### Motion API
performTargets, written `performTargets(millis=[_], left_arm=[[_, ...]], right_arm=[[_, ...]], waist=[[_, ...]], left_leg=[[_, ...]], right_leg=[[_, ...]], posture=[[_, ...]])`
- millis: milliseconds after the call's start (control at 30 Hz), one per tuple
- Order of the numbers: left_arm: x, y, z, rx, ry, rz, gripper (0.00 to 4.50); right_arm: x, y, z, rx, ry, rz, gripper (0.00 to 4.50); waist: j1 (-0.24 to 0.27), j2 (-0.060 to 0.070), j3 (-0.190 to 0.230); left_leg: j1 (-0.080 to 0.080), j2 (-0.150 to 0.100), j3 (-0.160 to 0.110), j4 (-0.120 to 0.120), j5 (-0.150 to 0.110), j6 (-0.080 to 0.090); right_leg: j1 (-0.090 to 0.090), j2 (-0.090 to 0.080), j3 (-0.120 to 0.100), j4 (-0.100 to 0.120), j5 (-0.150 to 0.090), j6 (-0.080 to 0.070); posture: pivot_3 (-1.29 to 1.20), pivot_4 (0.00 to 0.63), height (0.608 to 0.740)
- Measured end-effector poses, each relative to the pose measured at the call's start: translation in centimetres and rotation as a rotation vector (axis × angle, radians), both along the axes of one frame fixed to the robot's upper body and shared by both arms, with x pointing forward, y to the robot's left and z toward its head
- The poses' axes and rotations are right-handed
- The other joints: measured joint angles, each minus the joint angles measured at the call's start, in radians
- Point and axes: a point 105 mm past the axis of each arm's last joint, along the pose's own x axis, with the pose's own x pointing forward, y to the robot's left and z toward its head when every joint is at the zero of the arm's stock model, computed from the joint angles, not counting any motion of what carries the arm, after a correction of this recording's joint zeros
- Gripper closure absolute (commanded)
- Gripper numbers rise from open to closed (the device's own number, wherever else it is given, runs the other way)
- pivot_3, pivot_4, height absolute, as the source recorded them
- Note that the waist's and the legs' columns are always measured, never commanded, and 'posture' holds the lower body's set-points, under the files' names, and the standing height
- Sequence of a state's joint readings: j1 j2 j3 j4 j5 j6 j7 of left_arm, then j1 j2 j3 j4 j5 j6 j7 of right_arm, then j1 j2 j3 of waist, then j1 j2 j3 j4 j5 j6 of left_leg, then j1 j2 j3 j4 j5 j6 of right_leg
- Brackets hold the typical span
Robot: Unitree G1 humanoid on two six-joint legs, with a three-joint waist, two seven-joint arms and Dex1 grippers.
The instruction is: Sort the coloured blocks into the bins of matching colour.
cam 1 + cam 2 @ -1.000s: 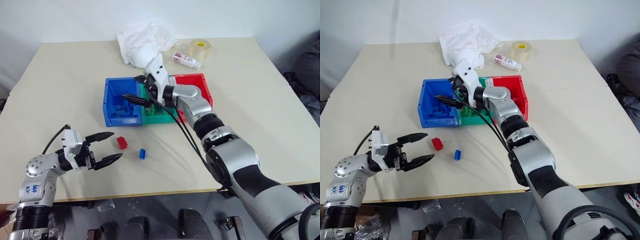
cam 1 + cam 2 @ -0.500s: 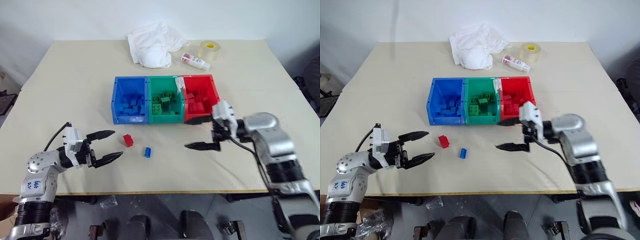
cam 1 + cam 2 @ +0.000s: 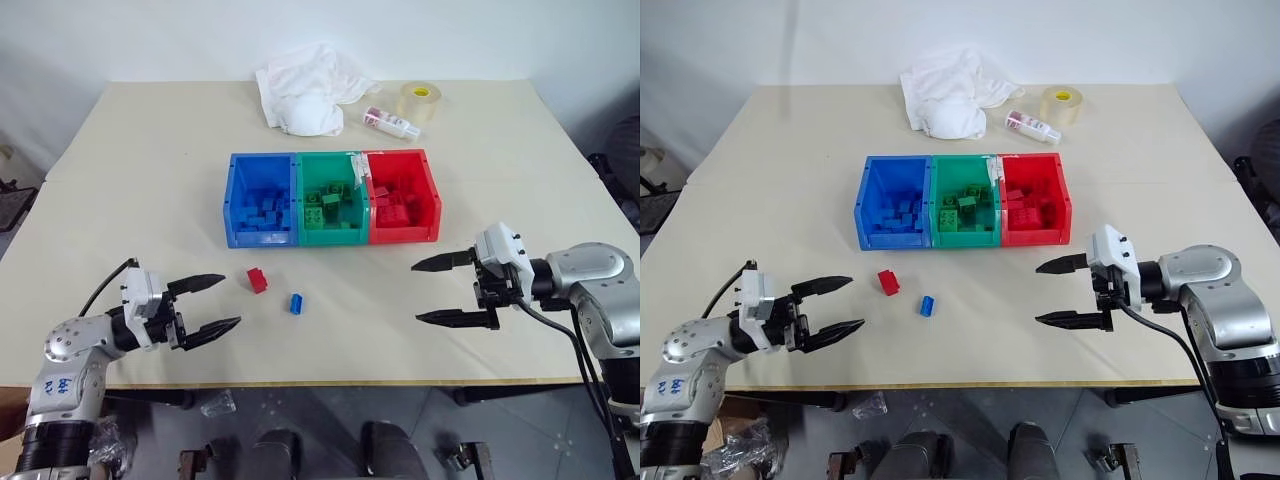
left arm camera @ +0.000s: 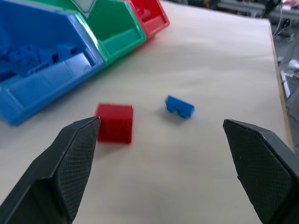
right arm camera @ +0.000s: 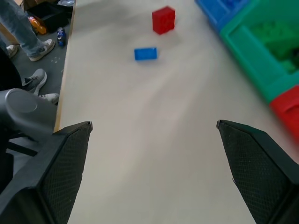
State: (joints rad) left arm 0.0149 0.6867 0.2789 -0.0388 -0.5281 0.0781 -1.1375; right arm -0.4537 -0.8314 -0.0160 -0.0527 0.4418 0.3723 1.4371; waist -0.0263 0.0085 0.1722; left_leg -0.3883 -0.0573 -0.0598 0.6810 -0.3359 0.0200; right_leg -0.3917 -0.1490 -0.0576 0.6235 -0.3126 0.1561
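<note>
1. Most of the sorting looks done: the three joined bins sit near the middle of the desk (image 3: 130,150), and the blue bin (image 3: 232,200), green bin (image 3: 300,205) and red bin (image 3: 432,195) each hold a heap of bricks of their own colour.
2. Two coloured blocks are left on the bare desk, between the bins and the near edge: a red block (image 3: 257,280) and, just beside it toward the right, a smaller blue block (image 3: 295,303). They lie apart, not touching.
3. The left claw (image 3: 213,303) hangs near the near left corner, spread wide and empty, pointing toward the two loose blocks, which show between its fingers in the left wrist view.
4. The right claw (image 3: 437,291) hangs near the near right part of the desk, also spread wide and holding nothing, pointing left across the desk.
5. By my reading, what remains is one red block for the red bin and one blue for the blue bin; the left claw is the nearer one.
6. The blocks are hard, glossy plastic with studs; the red is chunky and nearly cubic, the blue long and low. The bins are smooth open-topped rectangular boxes.
7. By the far edge lie a crumpled white cloth (image 3: 305,90), a small bottle (image 3: 390,122) and a tape roll (image 3: 419,99).
</note>
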Motion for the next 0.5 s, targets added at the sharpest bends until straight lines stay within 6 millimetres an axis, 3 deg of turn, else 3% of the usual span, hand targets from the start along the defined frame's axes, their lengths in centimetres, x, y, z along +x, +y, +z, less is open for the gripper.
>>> performTargets(millis=[100, 267, 400, 500], left_arm=[[-2.3, 0.3, -0.6, 0.042, 0.046, 0.055, 0.00], [-4.1, -0.5, -0.4, 0.067, 0.062, 0.120, 0.00], [-4.1, -1.7, -0.1, 0.057, 0.048, 0.119, 0.00], [-3.0, -3.2, 0.2, 0.018, 0.029, 0.104, 0.00]], right_arm=[[-0.1, 0.0, -0.4, 0.008, 0.026, 0.012, 0.04], [0.0, -0.1, -0.3, 0.012, 0.033, 0.016, 0.04], [0.4, -0.3, -0.2, 0.017, 0.035, 0.002, 0.04], [0.4, -0.3, -0.2, 0.018, 0.032, 0.003, 0.04]], waist=[[0.002, 0.000, 0.000], [0.030, 0.000, 0.000], [0.041, 0.000, 0.000], [0.049, 0.000, 0.000]], left_leg=[[0.000, 0.000, 0.000, 0.000, 0.000, 0.000], [0.000, 0.000, 0.000, 0.002, 0.000, 0.001], [0.000, -0.001, 0.000, 0.002, 0.000, 0.001], [0.000, -0.001, 0.001, 0.001, 0.000, 0.001]], right_leg=[[0.000, 0.000, 0.003, -0.002, 0.000, 0.000], [0.002, 0.000, 0.006, -0.006, 0.000, 0.000], [0.001, 0.000, 0.006, -0.005, 0.000, -0.001], [0.001, 0.000, 0.004, -0.005, 0.000, -0.001]], posture=[[0.00, 0.150, 0.740], [0.00, 0.150, 0.740], [0.00, 0.150, 0.740], [0.00, 0.150, 0.740]])
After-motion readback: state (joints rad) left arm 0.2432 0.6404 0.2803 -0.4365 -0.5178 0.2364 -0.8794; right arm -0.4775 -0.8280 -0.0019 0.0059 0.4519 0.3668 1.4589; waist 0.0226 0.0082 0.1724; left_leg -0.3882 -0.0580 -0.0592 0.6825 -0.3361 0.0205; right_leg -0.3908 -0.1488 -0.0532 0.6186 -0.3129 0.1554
